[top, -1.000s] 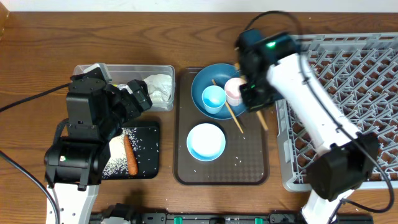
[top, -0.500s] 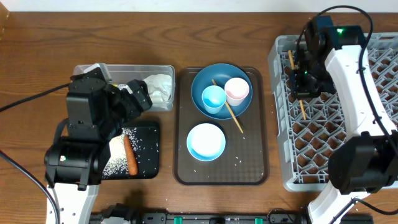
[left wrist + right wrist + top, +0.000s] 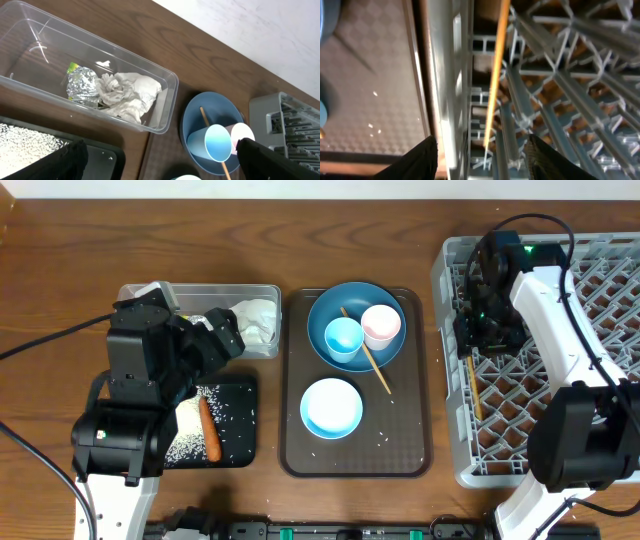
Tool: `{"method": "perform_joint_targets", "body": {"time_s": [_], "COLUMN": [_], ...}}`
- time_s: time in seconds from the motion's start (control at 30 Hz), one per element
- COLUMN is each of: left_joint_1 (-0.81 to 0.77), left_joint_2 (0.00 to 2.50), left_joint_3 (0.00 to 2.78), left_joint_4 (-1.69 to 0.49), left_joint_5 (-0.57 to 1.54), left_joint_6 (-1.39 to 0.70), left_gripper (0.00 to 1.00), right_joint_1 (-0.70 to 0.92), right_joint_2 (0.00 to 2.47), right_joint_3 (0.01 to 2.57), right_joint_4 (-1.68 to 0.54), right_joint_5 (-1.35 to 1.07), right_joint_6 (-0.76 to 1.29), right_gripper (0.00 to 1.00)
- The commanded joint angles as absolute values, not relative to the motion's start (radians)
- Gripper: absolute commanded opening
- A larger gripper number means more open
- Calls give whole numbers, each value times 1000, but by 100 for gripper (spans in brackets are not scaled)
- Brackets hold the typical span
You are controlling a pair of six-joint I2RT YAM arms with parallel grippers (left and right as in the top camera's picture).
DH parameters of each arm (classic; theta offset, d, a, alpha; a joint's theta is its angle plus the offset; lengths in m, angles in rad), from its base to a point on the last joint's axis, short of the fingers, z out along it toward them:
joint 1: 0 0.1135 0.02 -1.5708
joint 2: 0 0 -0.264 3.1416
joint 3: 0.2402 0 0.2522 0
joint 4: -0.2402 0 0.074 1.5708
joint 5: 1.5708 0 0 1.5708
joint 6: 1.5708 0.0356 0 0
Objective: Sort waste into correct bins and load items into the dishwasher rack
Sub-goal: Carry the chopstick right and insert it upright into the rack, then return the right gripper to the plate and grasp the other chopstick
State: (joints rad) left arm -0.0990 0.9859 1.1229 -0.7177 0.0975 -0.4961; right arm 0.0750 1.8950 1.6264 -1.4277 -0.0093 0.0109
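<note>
My right gripper (image 3: 478, 330) hangs open over the left side of the grey dishwasher rack (image 3: 560, 270). One wooden chopstick (image 3: 472, 385) lies loose on the lattice below it, seen between the spread fingers (image 3: 420, 160) as a chopstick (image 3: 495, 85). The other chopstick (image 3: 368, 360) rests across the dark-blue dish (image 3: 325, 315), which holds the light-blue cup (image 3: 343, 338) and pink cup (image 3: 380, 325). The white-and-pale-blue bowl (image 3: 331, 407) stands in front of it. My left gripper (image 3: 222, 338) is wide open and empty, between the clear tub (image 3: 200, 290) and the black tray (image 3: 235, 435).
The tub holds the foil wrapper (image 3: 82, 85) and white tissue (image 3: 130, 92). The carrot (image 3: 209, 430) and rice (image 3: 185, 445) lie in the black tray. The brown serving tray (image 3: 400, 450) carries the dishes and a few stray grains.
The right arm carried one chopstick from the serving tray to the rack, then opened. The chopstick now lies free in the rack. The left arm has not moved.
</note>
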Motion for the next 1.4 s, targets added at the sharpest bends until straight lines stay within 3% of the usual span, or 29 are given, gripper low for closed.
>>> {"method": "perform_joint_targets", "body": {"time_s": [0.0,0.23,0.33,0.6,0.97,1.2,1.37], "left_joint_1": [-94,-94,-94,-94,-94,-94,-94], "left_joint_2": [987,987,987,987,987,987,987], "left_joint_3": [1135,1135,1135,1135,1134,1135,1134], "left_joint_4": [-717,-717,-717,-717,-717,-717,-717], "left_joint_5": [85,85,85,85,85,85,85], "left_joint_6": [-487,-487,-487,-487,-487,-487,-487], "left_gripper": [98,98,98,98,98,98,98], "right_joint_1": [86,221,298,482,525,525,525], "right_joint_2": [1868,1868,1868,1868,1868,1868,1868], "right_joint_3": [1718,1821,1798,1628,1426,1362,1360], "right_joint_4": [-1473,-1548,-1509,-1323,-1163,-1080,-1073], "right_joint_5": [-38,-155,-154,-121,-64,-139,-139], "right_joint_6": [33,68,110,154,165,165,168], "right_gripper": [55,52,45,43,40,29,1]}}
